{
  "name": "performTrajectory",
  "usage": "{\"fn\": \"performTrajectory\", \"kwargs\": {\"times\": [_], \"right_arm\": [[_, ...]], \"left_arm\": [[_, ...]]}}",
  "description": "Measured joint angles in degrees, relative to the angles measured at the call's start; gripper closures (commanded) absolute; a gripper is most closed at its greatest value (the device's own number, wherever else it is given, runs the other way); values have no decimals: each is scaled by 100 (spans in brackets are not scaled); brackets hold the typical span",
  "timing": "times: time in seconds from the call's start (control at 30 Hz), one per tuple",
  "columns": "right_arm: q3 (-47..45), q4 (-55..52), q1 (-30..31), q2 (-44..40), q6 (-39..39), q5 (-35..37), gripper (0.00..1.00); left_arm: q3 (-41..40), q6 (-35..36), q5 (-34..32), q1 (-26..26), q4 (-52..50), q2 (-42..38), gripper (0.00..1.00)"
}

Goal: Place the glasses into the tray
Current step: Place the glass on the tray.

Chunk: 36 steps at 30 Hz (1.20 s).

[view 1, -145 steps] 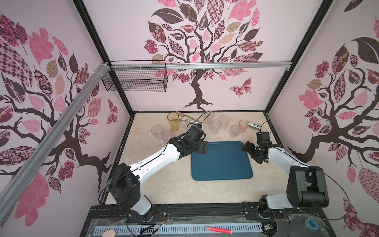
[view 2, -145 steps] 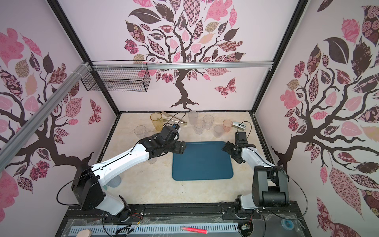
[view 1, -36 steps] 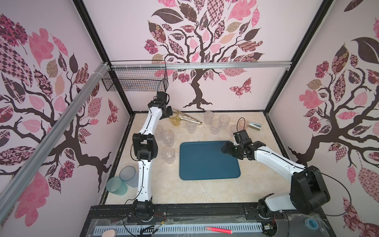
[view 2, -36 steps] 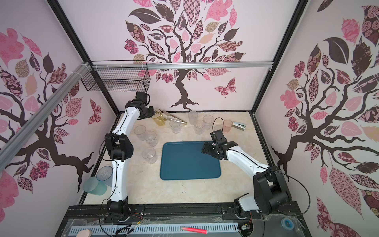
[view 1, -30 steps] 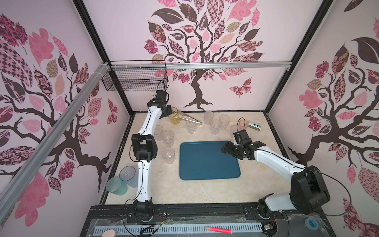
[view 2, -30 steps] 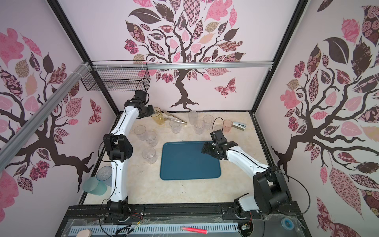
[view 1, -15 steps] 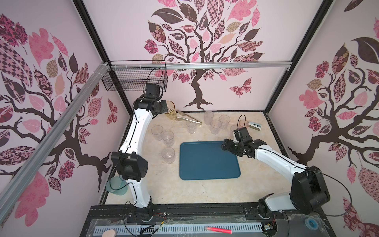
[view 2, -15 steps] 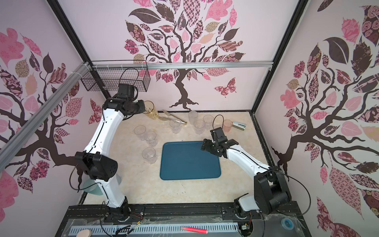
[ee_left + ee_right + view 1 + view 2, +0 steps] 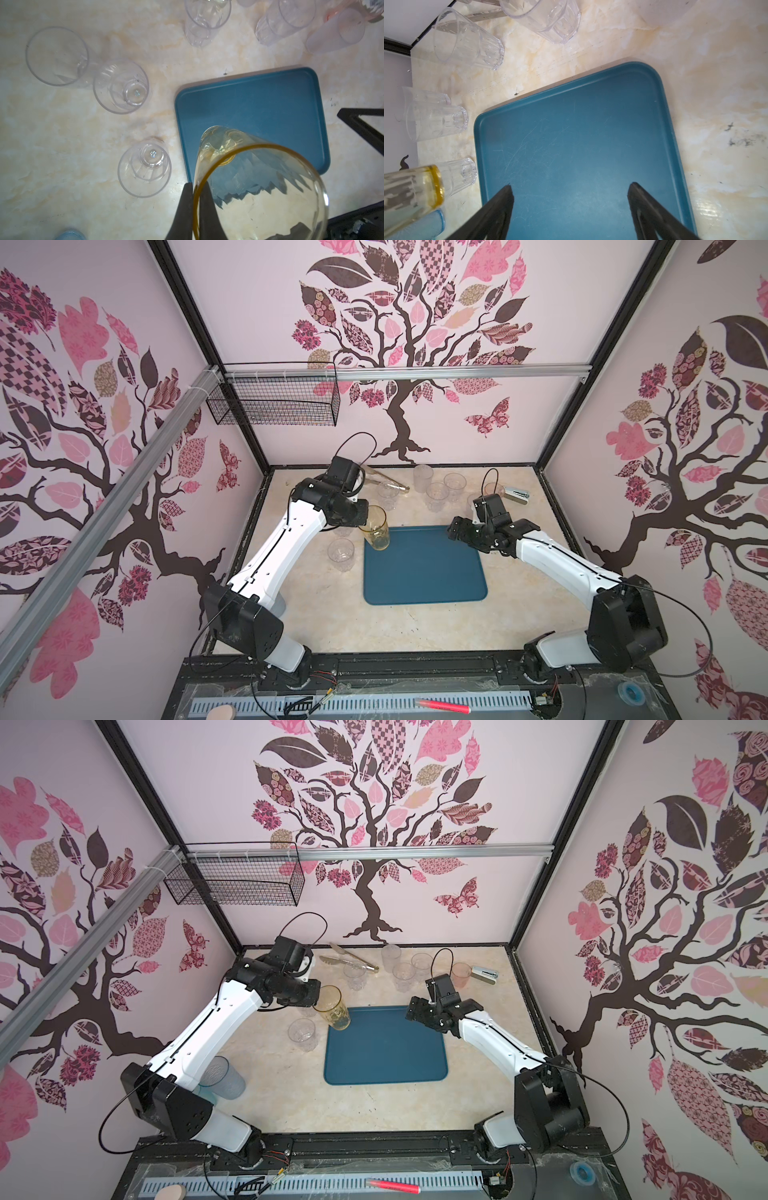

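My left gripper (image 9: 196, 187) is shut on the rim of the taller amber glass (image 9: 376, 529) (image 9: 332, 1006) (image 9: 249, 176), one finger inside and one outside. The glass hangs tilted with its base over the far left corner of the teal tray (image 9: 424, 572) (image 9: 386, 1048) (image 9: 259, 97) (image 9: 581, 135). I cannot tell whether it touches. My right gripper (image 9: 482, 537) (image 9: 570, 191) stands open over the tray's far right part, holding nothing. Clear glasses (image 9: 340, 553) (image 9: 144, 168) stand left of the tray. Several more (image 9: 436, 493) and a pink one (image 9: 461, 973) stand behind it.
Steel tongs (image 9: 353, 961) lie at the back, and a small stapler (image 9: 484, 973) at the back right. A blue and a green tumbler stand near the left arm's base. A wire basket (image 9: 274, 406) hangs on the back left wall.
My left arm lifted the amber glass from the back left of the table and swung it to the tray's far left corner. The right arm rose, moved sideways and stayed open.
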Motion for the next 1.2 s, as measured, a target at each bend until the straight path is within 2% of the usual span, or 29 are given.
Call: {"fn": "performTrajectory", "kwargs": {"times": [0.33, 0.57, 1.2], "right_arm": [[-219, 48, 0, -4, 48, -74, 12], [-273, 37, 0, -13, 57, -72, 12], [28, -195, 0, 323, -59, 7, 11]], "left_arm": [[-243, -151, -39, -33, 407, 713, 100], [-238, -122, -455, -24, 509, 1174, 100], [-87, -129, -807, -15, 861, 1405, 100]]}}
